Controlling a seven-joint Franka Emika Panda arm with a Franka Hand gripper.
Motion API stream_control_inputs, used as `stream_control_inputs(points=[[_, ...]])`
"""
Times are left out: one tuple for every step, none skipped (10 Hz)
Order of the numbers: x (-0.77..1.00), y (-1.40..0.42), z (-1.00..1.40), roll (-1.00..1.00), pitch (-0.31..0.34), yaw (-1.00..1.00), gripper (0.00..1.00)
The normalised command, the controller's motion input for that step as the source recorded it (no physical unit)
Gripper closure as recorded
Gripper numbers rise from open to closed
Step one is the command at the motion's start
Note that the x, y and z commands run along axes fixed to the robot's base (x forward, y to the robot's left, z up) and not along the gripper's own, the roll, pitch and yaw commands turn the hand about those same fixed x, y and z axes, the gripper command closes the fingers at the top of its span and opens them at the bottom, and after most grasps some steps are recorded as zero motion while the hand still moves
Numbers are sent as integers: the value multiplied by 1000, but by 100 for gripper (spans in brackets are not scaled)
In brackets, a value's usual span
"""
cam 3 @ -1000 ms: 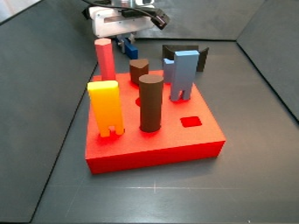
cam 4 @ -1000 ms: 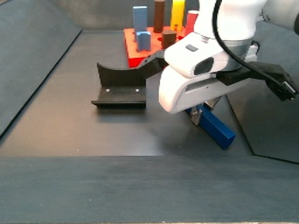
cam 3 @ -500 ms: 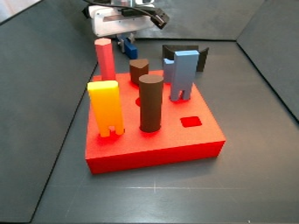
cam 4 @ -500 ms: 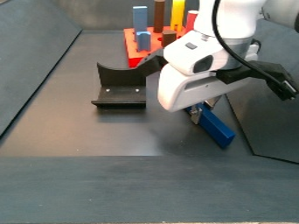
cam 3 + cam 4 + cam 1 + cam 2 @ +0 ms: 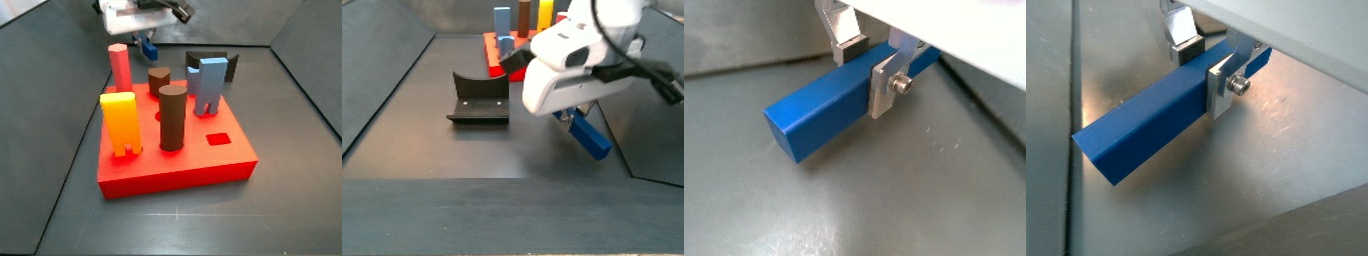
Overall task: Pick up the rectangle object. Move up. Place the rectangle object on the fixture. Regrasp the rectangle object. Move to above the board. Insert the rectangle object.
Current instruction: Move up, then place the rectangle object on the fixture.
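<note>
Your gripper point(image 5: 577, 117) is clamped on the rectangle object point(image 5: 589, 137), plates on both long faces in both wrist views point(image 5: 824, 106). Since a second ago the bar has risen clear of the worktop floor and hangs tilted; pick-up done, move-up under way. Fixture point(image 5: 477, 97) sits empty nearby, beside the gripper and behind the board point(image 5: 187, 160) toward the far edge. No readable labels or brands.
</note>
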Motion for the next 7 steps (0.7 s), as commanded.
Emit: stream_control_inputs(points=[[-42, 18, 486, 15, 86, 2, 100], [-24, 12, 351, 32, 91, -3, 100], [0, 0, 1000, 0, 0, 0, 100], [-4, -2, 1000, 20, 4, -2, 100], [-13, -1, 1000, 37, 18, -6, 100], [-17, -1, 1000, 52, 33, -8, 100], [-22, -1, 1000, 70, 55, -9, 100]])
